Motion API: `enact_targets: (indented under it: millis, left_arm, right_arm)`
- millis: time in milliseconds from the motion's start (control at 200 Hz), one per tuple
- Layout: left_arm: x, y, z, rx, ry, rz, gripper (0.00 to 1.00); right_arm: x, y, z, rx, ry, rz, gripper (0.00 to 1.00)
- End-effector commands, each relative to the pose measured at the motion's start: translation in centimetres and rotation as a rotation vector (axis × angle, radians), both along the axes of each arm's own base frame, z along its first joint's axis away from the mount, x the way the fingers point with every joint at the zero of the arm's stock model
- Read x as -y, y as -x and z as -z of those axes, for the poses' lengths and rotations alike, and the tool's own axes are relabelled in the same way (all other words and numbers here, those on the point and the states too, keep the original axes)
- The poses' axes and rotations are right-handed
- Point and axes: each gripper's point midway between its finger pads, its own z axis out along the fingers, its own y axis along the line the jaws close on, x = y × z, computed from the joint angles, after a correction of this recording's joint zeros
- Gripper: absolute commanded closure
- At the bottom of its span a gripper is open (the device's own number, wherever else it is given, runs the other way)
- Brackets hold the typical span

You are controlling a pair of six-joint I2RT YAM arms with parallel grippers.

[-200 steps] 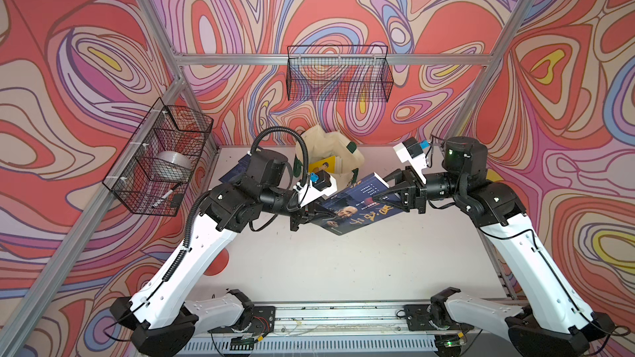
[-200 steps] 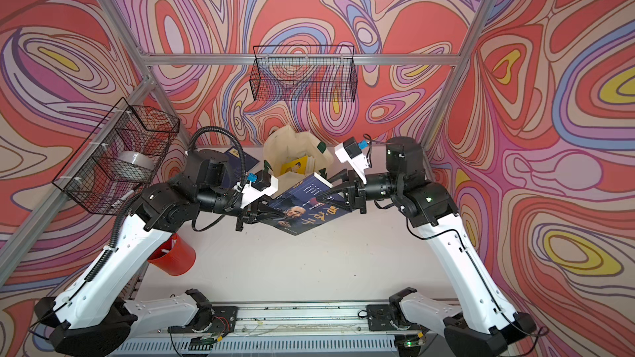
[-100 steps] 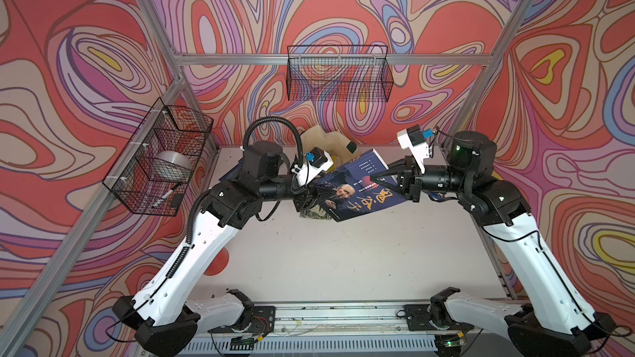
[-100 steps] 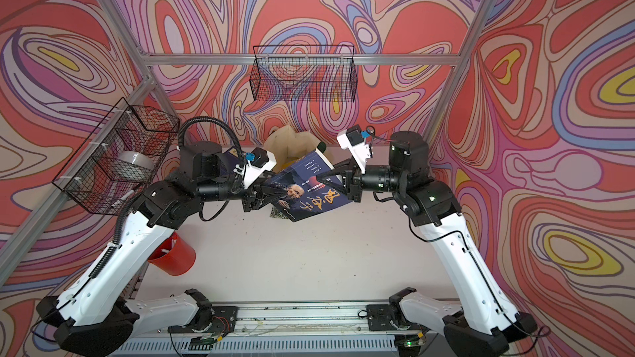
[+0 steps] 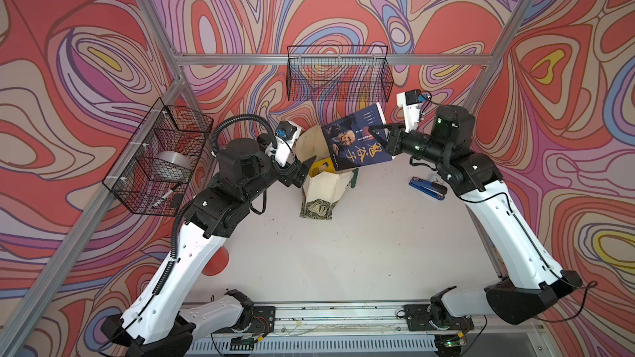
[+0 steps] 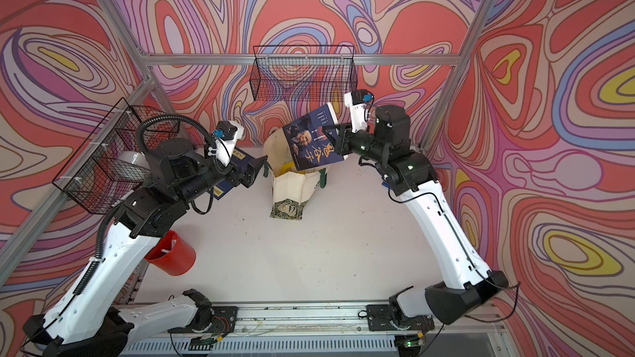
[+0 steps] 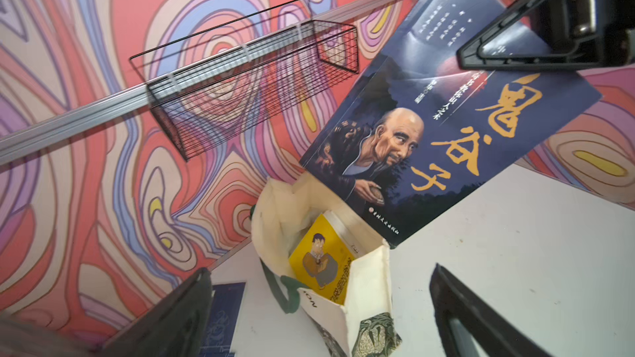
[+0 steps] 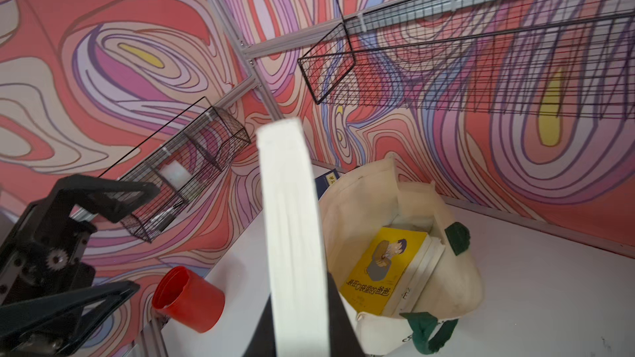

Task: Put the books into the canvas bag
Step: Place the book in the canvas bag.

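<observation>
Canvas bag (image 5: 324, 187) stands on desk (image 5: 343, 252), mouth up, walls slumped; yellow book (image 8: 381, 269) already inside.

Dark book (image 5: 357, 142) w/ man's face: in the air, tilted, low corner at the bag's mouth. Right gripper (image 5: 376, 135) clamped on its side edge, one finger across the front cover. Left gripper (image 5: 304, 170) spread wide, nothing in it, just beside the bag's rim. Navy book (image 7: 225, 307) lies flat on desk near the bag, by the left arm; not yet bagged.

Handling, est.: paperback is light and bends easily. Glossy cover prob. slippery, so an edge hold may let it pivot. Rec. hold near spine, deep bite. Bag is soft cloth w/ no stiffness; rim may fold shut under the book's corner.
</observation>
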Motion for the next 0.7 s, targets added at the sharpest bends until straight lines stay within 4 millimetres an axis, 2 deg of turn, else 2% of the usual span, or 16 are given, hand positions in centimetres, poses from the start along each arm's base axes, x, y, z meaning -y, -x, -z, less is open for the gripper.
enact_targets:
  millis: [0,45,100,250,275,366,456,596,696]
  left_arm:
    - [-3.0,-3.4,1.8,-0.112,0.117,-0.175,0.00]
    - [-3.8,-4.7,2.8,-0.171,0.169,-0.215,0.02]
    - [-4.3,-6.2,4.1,-0.229,0.216,-0.248,0.02]
    - [-2.9,-9.5,7.8,-0.342,0.257,-0.255,0.07]
    - [-2.7,-10.0,8.5,-0.362,0.261,-0.257,0.09]
    - [-2.3,-11.8,11.4,-0.429,0.229,-0.295,0.16]
    - [-2.3,-13.2,14.1,-0.479,0.182,-0.335,0.17]
    - [-1.7,-14.2,17.4,-0.535,0.149,-0.342,0.19]
    - [-1.1,-14.5,18.9,-0.561,0.158,-0.324,0.27]
  right_arm:
    - [-0.1,-3.2,-1.8,0.034,-0.086,0.127,1.00]
    - [-0.3,-4.2,-1.5,0.030,-0.079,0.163,1.00]
    - [-1.0,-5.9,0.0,-0.006,-0.055,0.206,1.00]
    - [-3.4,-9.3,2.5,-0.086,-0.045,0.251,1.00]
    - [-4.3,-10.3,4.0,-0.114,-0.030,0.248,1.00]
    - [-6.3,-12.1,6.2,-0.156,-0.001,0.242,1.00]
    - [-7.3,-13.7,8.9,-0.216,0.023,0.257,1.00]
    - [-8.1,-15.1,11.1,-0.276,0.044,0.266,1.00]
    - [-8.6,-15.1,12.0,-0.305,0.042,0.266,1.00]
